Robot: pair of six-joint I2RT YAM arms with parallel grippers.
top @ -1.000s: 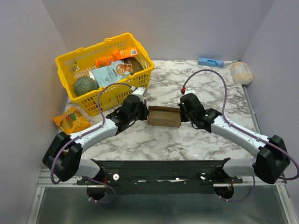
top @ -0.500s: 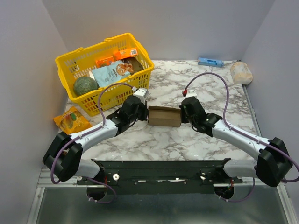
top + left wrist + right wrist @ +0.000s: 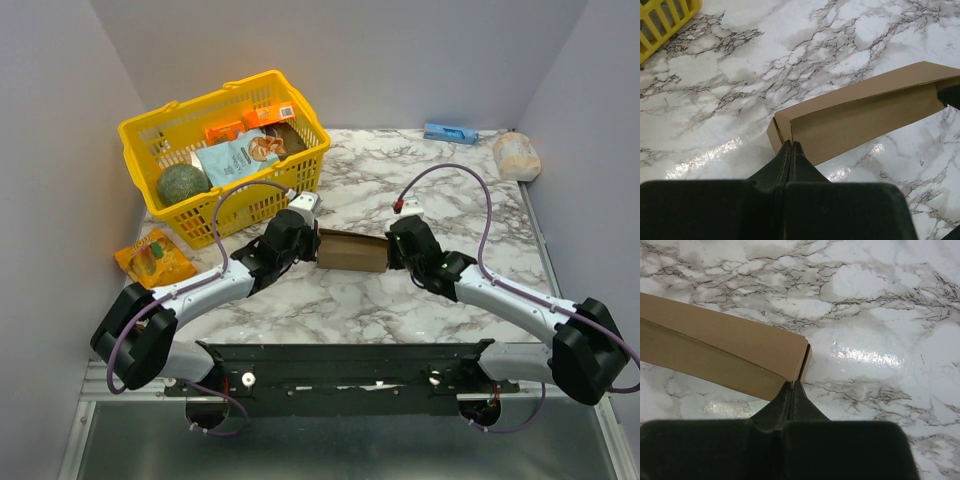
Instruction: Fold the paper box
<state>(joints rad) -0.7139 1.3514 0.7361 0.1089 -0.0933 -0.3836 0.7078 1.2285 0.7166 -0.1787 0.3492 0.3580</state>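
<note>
So the paper box (image 3: 352, 251) already looks pretty much like a carton here, a brown rectangle with its lid still partly open, lying flat near the middle of the counter (image 3: 450, 190), just in front and to the right of the yellow basket (image 3: 250, 200). The left end effector (image 3: 316, 243) is at its left end and the right end effector (image 3: 391, 247) at its right end, so the box sits squeezed between them. Both are closed all the way, fingers pressed together with no gap. In the wrist views each pair of tips meets the short end of the box right at a corner where the end flap sits. I don't see either one actually holding anything, though I can't rule out a sliver of cardboard nipped at the very tips. My guess is we're in the late stage, tucking or pressing the end flaps shut, with the closed fingers used as pokers rather than grabbers. In the left wrist view the end flap looks a bit proud of the side wall, so it probably isn't fully seated. The next move probably needs gentle, even inward pushes from both sides at once, otherwise the light box just slides or skews on that slick marble.
</note>
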